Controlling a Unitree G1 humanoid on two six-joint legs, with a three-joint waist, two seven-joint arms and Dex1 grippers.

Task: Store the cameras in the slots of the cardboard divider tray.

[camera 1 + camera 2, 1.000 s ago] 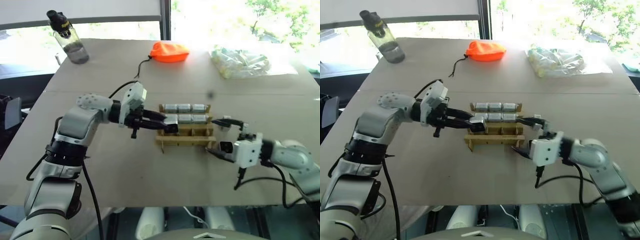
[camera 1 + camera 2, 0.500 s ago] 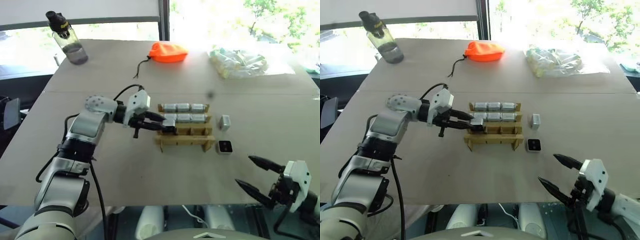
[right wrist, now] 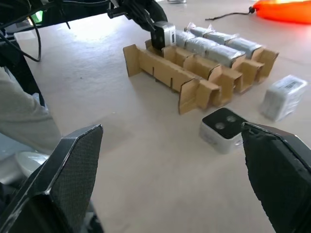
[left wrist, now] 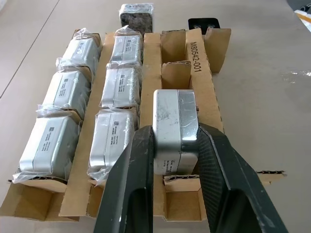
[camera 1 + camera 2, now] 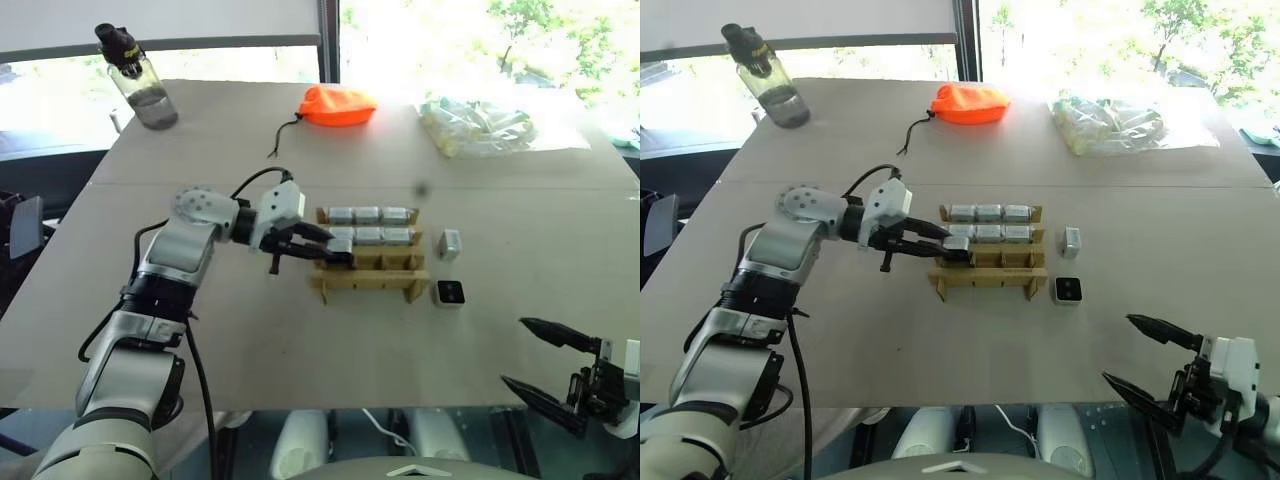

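The cardboard divider tray [image 5: 368, 282] lies mid-table, its two far rows filled with wrapped silver cameras [image 5: 368, 215]. My left gripper [image 5: 325, 245] is shut on another silver camera [image 4: 175, 127], holding it just over the left slot of the tray's third row. Two loose cameras rest on the table right of the tray: a silver one [image 5: 449, 244] and one with its black lens face up [image 5: 449, 293]. My right gripper [image 5: 515, 352] hangs open and holds nothing, near the table's front right edge and well back from the tray.
A water bottle [image 5: 138, 85] stands at the far left. An orange pouch [image 5: 338, 103] with a cord lies at the far middle. A clear bag of pale items [image 5: 480, 125] sits at the far right. Bare tabletop lies in front of the tray.
My right gripper has drawn back from beside the tray to the table's near right edge, leaving two cameras lying there. The left gripper still holds its camera at the tray.
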